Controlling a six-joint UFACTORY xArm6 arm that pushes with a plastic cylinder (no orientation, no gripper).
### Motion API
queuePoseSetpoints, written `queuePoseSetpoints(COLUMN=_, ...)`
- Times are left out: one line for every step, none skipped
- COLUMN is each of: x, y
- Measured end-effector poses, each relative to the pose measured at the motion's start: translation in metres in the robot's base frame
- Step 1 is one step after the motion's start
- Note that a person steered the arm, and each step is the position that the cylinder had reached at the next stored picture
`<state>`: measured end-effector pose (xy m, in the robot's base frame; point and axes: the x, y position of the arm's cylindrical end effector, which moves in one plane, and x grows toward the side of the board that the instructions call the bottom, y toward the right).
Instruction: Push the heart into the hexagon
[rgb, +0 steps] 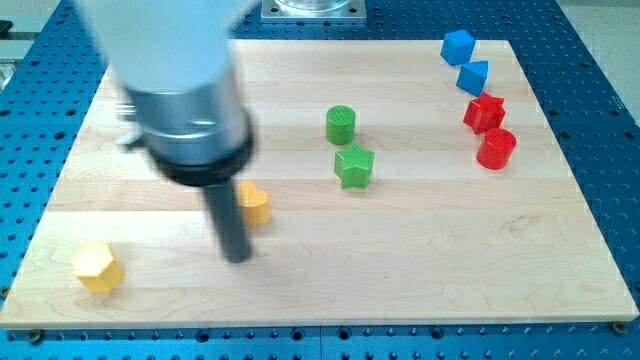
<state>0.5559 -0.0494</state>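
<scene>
Eight small blocks sit on our wooden counter, listed from the view's left. Yellow hexagon lies near the bottom-left corner, apart from everything. Next our rod comes down from the blurred arm body at upper left, and our tip rests on the counter to the right of the hexagon, well apart from it. Yellow heart is just right of the rod, touching or almost touching its shaft, slightly above the tip; we cannot tell which. No pincer on this arm, so no open or clenched state to give. Middle of the counter: green cylinder with green star just below it. Far right cluster: blue cube at top, blue block under it, then red star and red cylinder lowest.
</scene>
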Motion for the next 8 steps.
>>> queuePoseSetpoints(x=-0.032, y=0.058)
queuePoseSetpoints(x=-0.070, y=0.011)
queuePoseSetpoints(x=-0.042, y=-0.089)
queuePoseSetpoints(x=-0.020, y=-0.141)
queuePoseSetpoints(x=-0.053, y=-0.071)
queuePoseSetpoints(x=-0.027, y=-0.035)
queuePoseSetpoints(x=-0.015, y=-0.077)
queuePoseSetpoints(x=-0.015, y=-0.101)
